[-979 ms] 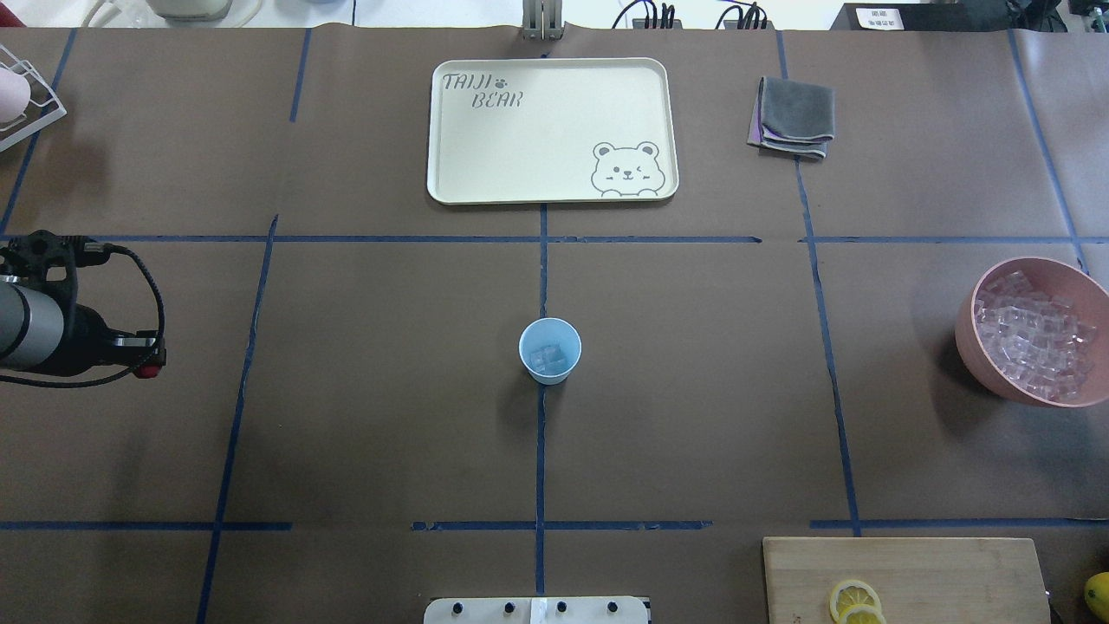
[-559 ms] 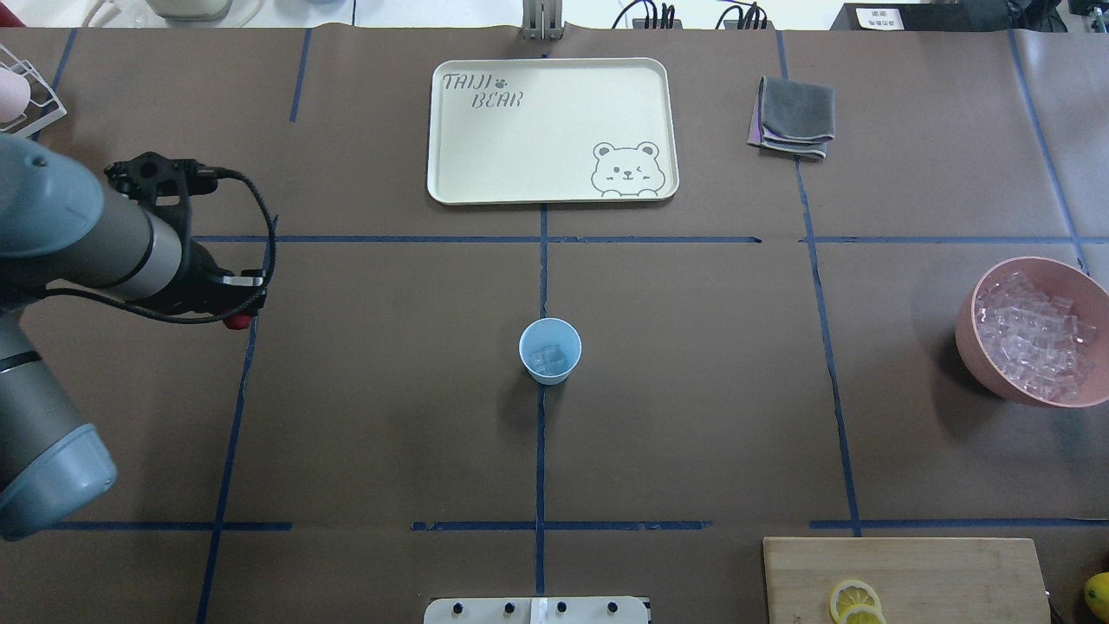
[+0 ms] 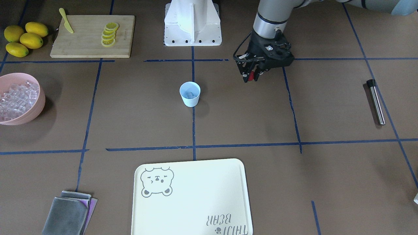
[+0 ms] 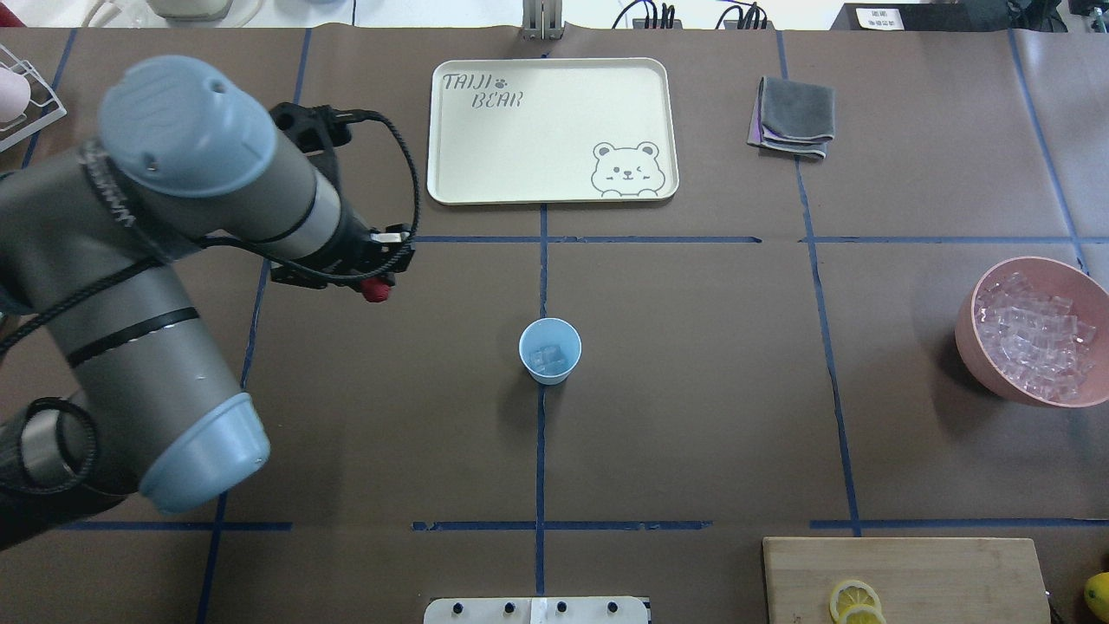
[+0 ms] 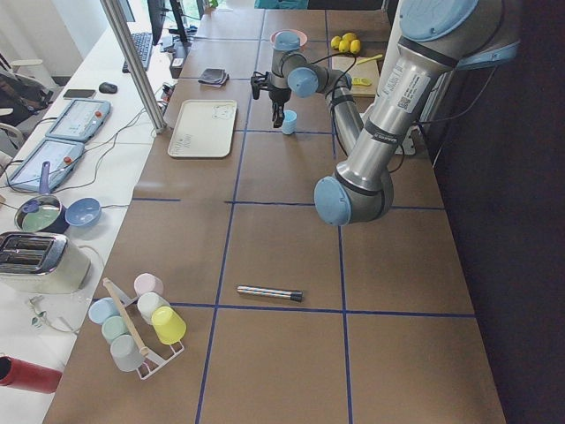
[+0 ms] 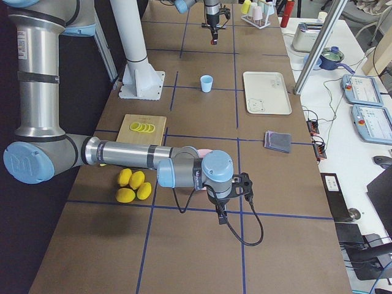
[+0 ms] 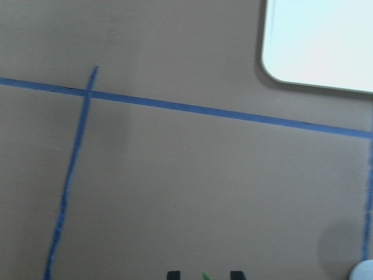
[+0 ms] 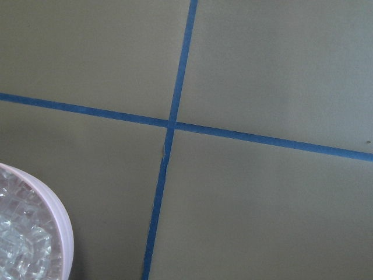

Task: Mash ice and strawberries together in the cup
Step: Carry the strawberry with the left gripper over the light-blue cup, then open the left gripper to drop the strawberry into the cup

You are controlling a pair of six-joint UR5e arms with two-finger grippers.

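The pale blue cup [image 4: 549, 349] stands upright at the table's middle with a few clear ice cubes [image 4: 547, 358] in it; it also shows in the front view [image 3: 190, 93]. My left gripper [image 4: 374, 289] hovers above the table to the left of the cup and apart from it. It is shut on a small red strawberry [image 3: 250, 77], whose green top [image 7: 204, 275] shows between the fingertips in the left wrist view. My right gripper [image 6: 219, 214] shows only in the exterior right view, past the pink bowl, and I cannot tell if it is open or shut.
A pink bowl [image 4: 969, 334] full of ice sits at the right edge. A cream tray [image 4: 450, 186] and a folded grey cloth [image 4: 793, 117] lie at the far side. A cutting board [image 3: 85, 45] holds lemon slices, beside whole lemons [image 3: 24, 38]. A metal rod [image 3: 375, 102] lies on the left.
My left arm has swung in from the left edge toward the table's middle, carrying the strawberry closer to the cup. The cup and bowl have not moved.
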